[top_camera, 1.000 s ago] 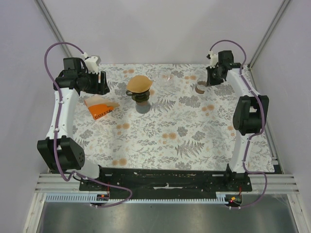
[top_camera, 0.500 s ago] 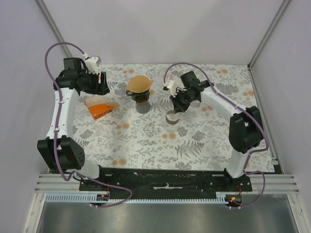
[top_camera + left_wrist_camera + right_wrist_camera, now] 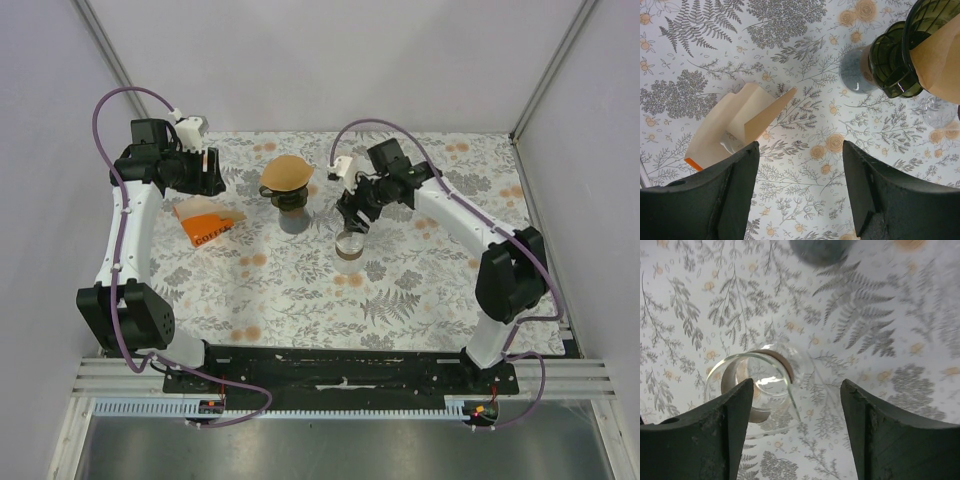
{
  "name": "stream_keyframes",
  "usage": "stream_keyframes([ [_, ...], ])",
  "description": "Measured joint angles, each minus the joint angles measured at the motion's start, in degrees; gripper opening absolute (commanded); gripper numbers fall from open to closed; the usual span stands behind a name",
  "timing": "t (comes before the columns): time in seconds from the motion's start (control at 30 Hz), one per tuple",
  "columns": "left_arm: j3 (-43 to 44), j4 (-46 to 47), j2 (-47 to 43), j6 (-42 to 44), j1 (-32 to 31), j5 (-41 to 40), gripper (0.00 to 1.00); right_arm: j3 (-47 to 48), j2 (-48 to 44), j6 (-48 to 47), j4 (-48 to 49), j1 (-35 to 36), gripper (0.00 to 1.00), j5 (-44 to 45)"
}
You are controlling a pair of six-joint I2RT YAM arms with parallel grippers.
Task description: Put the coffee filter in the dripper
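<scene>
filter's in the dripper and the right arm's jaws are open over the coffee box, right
No: the right arm's jaws are open over the glass cup, not the coffee box; the right wrist view shows it. The filter is in the dripper.

Coffee filter (image 3: 940,57): brown paper, matt, no shine at all. Dripper (image 3: 890,62): dark green, ribbed, glossy; glass or plastic, can't tell. Clear glass cup (image 3: 754,386), smooth, catching bright highlights. Tablecloth (image 3: 400,290), flat matt floral print. Filter packet (image 3: 725,125): smooth tan paper, orange printed edge.
</scene>
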Motion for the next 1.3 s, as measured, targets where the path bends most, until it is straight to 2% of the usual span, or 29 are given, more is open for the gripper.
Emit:
stream_keyframes([
  [0.1, 0.0, 0.0, 0.0, 0.1, 0.0, 0.0, 0.73, 3.1, -2.4, 1.0, 2.4, -1.3, 0.85, -0.7],
  [0.23, 0.0, 0.0, 0.0, 0.3, 0.0, 0.0, 0.73, 12.5, -1.0, 9.6, 9.8, -6.9, 0.83, -1.2],
  [0.4, 0.0, 0.0, 0.0, 0.5, 0.0, -0.1, 0.73, 34.9, 14.9, 24.0, 15.8, -12.8, 0.82, 0.8],
  [0.53, 0.0, 0.0, 0.0, 0.7, 0.0, -0.3, 0.73, 45.2, 27.9, 31.1, 17.5, -14.8, 0.82, 1.8],
  [0.77, 0.0, 0.0, 0.0, 0.9, 0.0, -0.3, 0.73, 49.4, 42.1, 41.4, 20.3, -14.4, 0.73, 1.4],
  [0.97, 0.1, -0.5, 0.7, 0.9, 0.0, -0.2, 0.73, 50.1, 45.1, 46.1, 20.3, -12.2, 0.68, 6.6],
  [1.07, 0.3, -1.2, 1.1, 1.0, 0.0, -0.2, 0.73, 51.2, 45.6, 47.0, 20.0, -10.5, 0.6, 8.2],
  [1.2, 0.3, -1.2, 1.1, 1.1, 0.0, -0.2, 0.73, 52.3, 46.4, 48.2, 19.8, -8.8, 0.34, 8.7],
  [1.3, 0.3, -1.3, 1.1, 1.2, 0.0, -0.2, 0.73, 51.9, 46.4, 48.5, 19.5, -8.1, 0.21, 8.9],
])
